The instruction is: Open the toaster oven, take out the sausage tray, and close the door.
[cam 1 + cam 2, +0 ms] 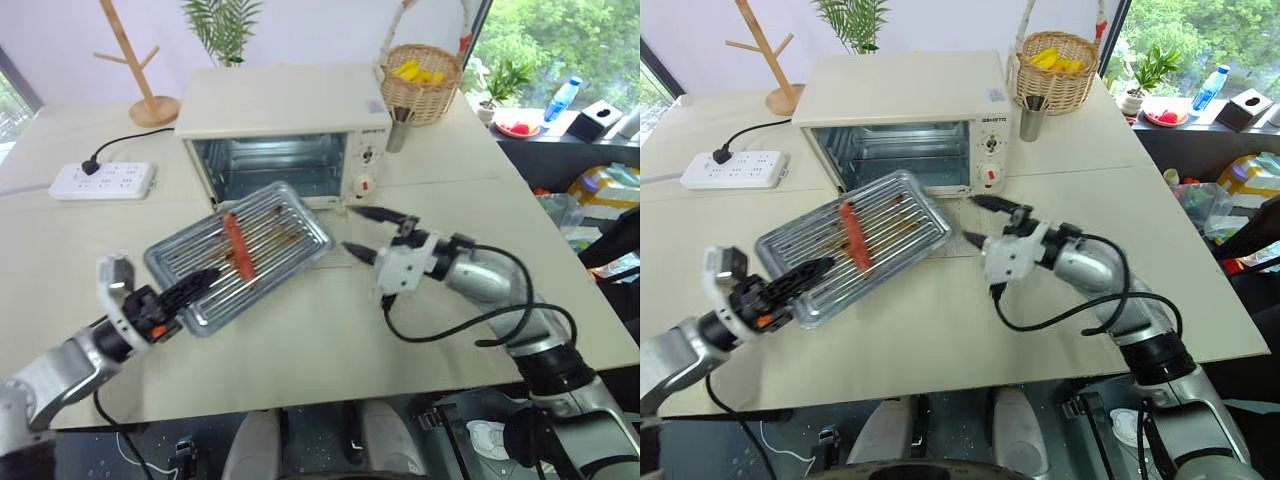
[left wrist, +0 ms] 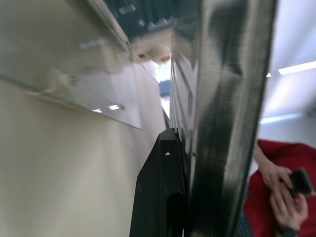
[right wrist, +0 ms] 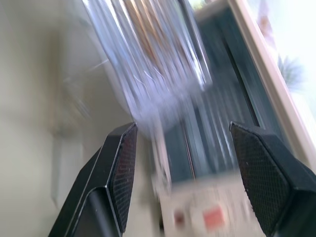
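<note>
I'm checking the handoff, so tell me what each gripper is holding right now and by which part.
The left gripper is shut on the shiny silver rectangular metal tray, pinching its near-left rim. The right gripper is open beside the tray, holding nothing.

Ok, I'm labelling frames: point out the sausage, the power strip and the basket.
sausage (image 1: 237, 245), left eye view, its middle.
power strip (image 1: 104, 180), left eye view, top face.
basket (image 1: 428, 98), left eye view, woven front wall.

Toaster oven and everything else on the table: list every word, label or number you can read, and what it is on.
Toaster oven: small dark brand lettering atop its control panel, too small to read.
Knob markings: too small to read.
Power strip: no legible marking.
Nothing else carries readable text.
</note>
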Robot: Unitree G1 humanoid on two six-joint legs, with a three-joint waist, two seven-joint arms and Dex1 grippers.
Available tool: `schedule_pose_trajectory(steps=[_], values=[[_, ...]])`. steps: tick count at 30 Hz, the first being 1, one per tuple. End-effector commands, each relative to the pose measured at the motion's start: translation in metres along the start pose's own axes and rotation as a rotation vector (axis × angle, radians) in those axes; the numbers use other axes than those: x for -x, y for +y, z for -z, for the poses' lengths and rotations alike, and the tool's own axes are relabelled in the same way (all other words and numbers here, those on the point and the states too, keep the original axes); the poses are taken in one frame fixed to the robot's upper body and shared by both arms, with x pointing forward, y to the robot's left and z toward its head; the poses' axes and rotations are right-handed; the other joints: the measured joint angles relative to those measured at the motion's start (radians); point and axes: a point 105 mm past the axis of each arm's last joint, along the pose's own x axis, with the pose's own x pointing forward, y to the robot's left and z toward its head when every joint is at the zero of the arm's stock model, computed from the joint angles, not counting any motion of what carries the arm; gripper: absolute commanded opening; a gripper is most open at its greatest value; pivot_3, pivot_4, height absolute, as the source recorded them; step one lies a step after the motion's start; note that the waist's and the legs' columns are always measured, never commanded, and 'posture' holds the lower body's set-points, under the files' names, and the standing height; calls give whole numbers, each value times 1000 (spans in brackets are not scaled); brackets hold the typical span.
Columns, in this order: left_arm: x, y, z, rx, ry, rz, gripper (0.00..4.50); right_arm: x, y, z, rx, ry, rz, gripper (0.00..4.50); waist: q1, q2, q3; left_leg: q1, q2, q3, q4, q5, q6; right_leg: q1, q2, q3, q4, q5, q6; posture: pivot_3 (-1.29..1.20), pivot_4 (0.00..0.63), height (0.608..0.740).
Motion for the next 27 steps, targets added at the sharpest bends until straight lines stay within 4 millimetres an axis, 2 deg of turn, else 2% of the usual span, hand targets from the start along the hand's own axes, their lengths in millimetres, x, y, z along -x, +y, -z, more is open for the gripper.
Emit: schedule_pose_trajectory(steps=[1, 7, 10, 13, 17, 18, 21, 27], values=[[22, -15, -11, -56, -158, 27, 0, 12, -13, 21, -101, 85, 60, 3008, -1, 0, 0, 0, 0, 0, 0, 0, 0, 0, 0, 0, 0, 0, 0, 0, 150, 740], [68, -7, -13, -39, -440, -75, 0, 11, -2, 53, -216, 181, 46, 3008, 0, 0, 0, 0, 0, 2, 0, 0, 0, 1, 0, 0, -2, -1, -1, 0, 150, 740], [98, -5, -29, -40, -678, -105, 0, 1, 11, 62, -245, 195, -2, 3008, 2, 0, 0, 0, 0, 3, 1, 0, 0, 1, 0, 0, -2, -1, -1, 0, 150, 740], [111, -4, -37, -36, -794, -114, 0, -6, 19, 64, -259, 190, -36, 2206, 3, -2, -1, 0, 0, 4, 2, 0, 0, 1, 1, 0, -2, 0, -2, 0, 150, 740], [124, 2, -50, -17, -898, -118, 0, -16, 38, 65, -269, 185, -121, 223, 4, -2, -1, 0, -1, 3, 2, 0, 0, 2, 2, 0, -3, 0, -2, 0, 150, 740], [126, 3, -53, -12, -920, -116, 0, -17, 42, 65, -270, 185, -137, 97, 3, -3, -2, -1, -1, 3, 2, 0, 0, 2, 2, 0, -3, 0, -2, 0, 150, 740], [134, 6, -58, -8, -967, -124, 0, -20, 53, 65, -267, 175, -190, 97, 0, -3, -2, 0, -1, 3, 1, 0, 0, 2, 2, 0, -3, 0, -2, 0, 150, 740], [140, 13, -61, 10, -991, -150, 0, -27, 62, 66, -256, 169, -218, 97, -2, -4, -2, 0, 0, 3, 1, 0, 0, 2, 4, 0, -3, 0, -2, 0, 150, 740]])
